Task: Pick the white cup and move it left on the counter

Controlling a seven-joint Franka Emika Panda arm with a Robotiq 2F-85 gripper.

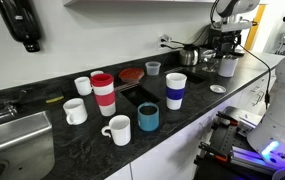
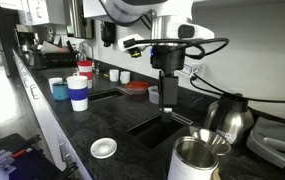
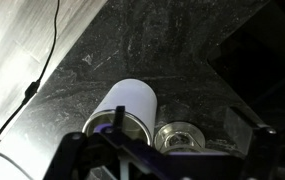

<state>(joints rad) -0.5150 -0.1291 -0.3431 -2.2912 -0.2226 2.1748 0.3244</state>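
One white cup (image 3: 132, 105) stands on the counter (image 3: 172, 45) right under the claw (image 2: 168, 97), below one of its jaws, which are spread wide and grip nothing. Just beside the cup, also below the claw, the wrist view shows a round steel vessel (image 3: 182, 135). A white-and-blue tumbler (image 1: 175, 90) stands well apart from the claw.

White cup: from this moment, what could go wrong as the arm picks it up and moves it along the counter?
1. In the wrist view a shiny metal object sits close beside the white cup; the hand might knock it while closing.
2. The cup looks smooth with no handle, so an off-centre grip could tip it onto the counter.
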